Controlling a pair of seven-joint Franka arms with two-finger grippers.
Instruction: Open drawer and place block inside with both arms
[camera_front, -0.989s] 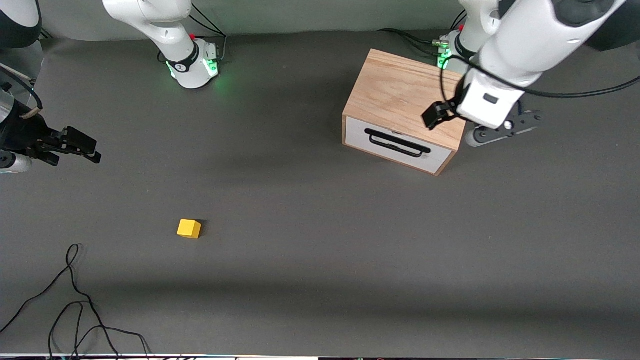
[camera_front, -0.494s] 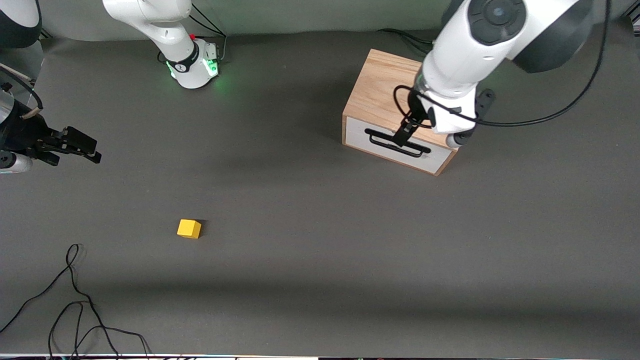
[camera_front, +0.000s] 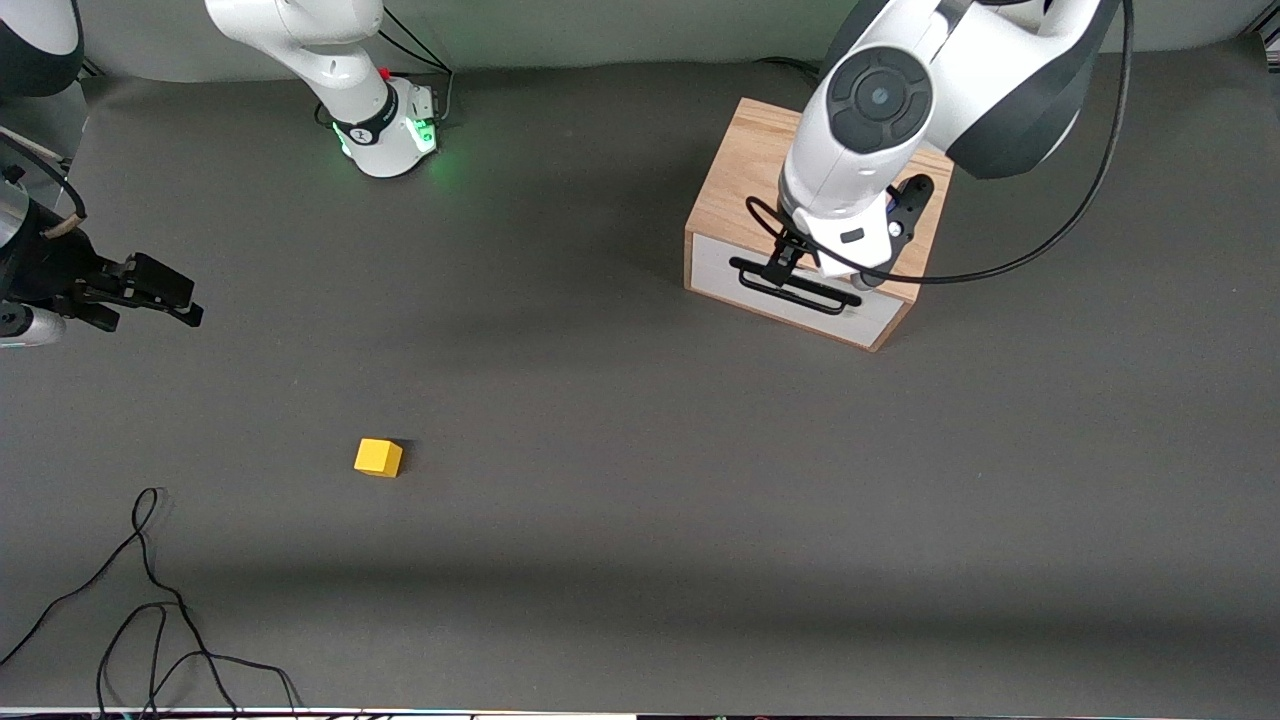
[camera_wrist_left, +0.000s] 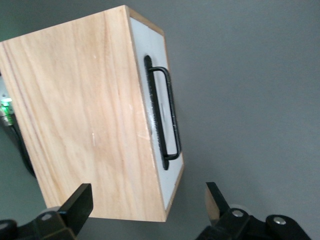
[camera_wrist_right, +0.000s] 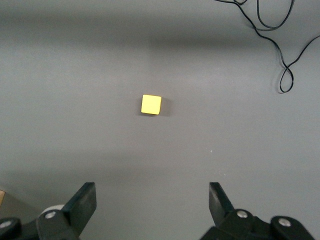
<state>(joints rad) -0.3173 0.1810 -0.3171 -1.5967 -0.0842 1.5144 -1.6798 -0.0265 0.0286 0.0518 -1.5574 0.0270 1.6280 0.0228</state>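
The oak box (camera_front: 760, 175) stands near the left arm's base. Its drawer (camera_front: 720, 268) is shut, the white front flush, with the black bar handle (camera_front: 795, 287) across it. My left gripper (camera_front: 797, 264) hangs open high above the box, over the handle. In the left wrist view my left gripper (camera_wrist_left: 147, 202) spans the box (camera_wrist_left: 85, 130), the drawer front (camera_wrist_left: 150, 65) and the handle (camera_wrist_left: 167, 112). The yellow block (camera_front: 378, 457) lies on the mat, nearer the front camera. My right gripper (camera_front: 170, 298) waits open at the right arm's end, high above the mat. In the right wrist view it (camera_wrist_right: 150, 200) looks down on the block (camera_wrist_right: 151, 104).
The grey mat (camera_front: 640, 450) covers the table. A loose black cable (camera_front: 150, 600) curls near the front edge at the right arm's end; it also shows in the right wrist view (camera_wrist_right: 280, 40). The right arm's base (camera_front: 385, 125) stands at the back.
The left arm swung from beside the box to over its top, and its gripper now hangs above the handle. The right arm, block and box have not moved.
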